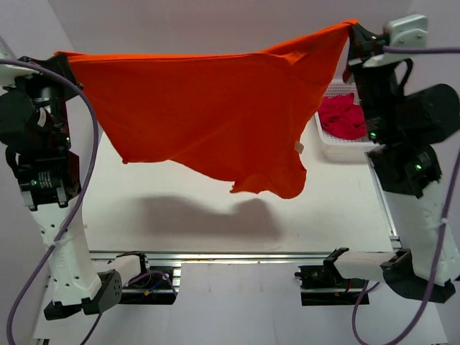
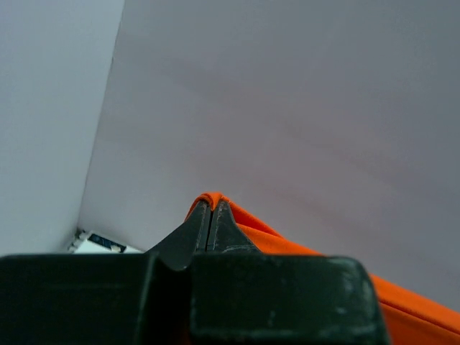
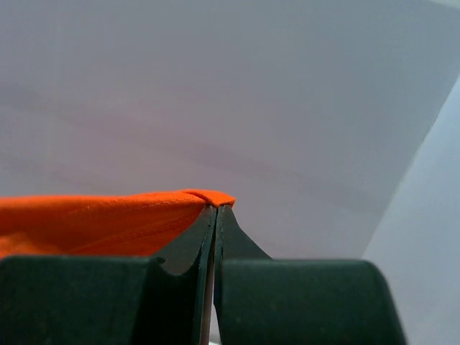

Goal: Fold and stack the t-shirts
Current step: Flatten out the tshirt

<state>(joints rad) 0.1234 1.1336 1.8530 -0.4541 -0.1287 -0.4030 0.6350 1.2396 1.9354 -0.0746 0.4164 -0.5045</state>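
Observation:
A bright orange-red t-shirt hangs spread in the air above the white table, stretched between both raised arms. My left gripper is shut on its upper left corner, and in the left wrist view the fabric pokes out over the closed fingertips of the left gripper. My right gripper is shut on the upper right corner; its own view shows the right gripper pinching the hem. Crimson-pink t-shirts lie bunched in the basket at the right.
A white lattice basket stands at the table's right edge behind the right arm. The shirt's lower edge hangs above the tabletop and casts a shadow on it. Purple cables loop beside both arms.

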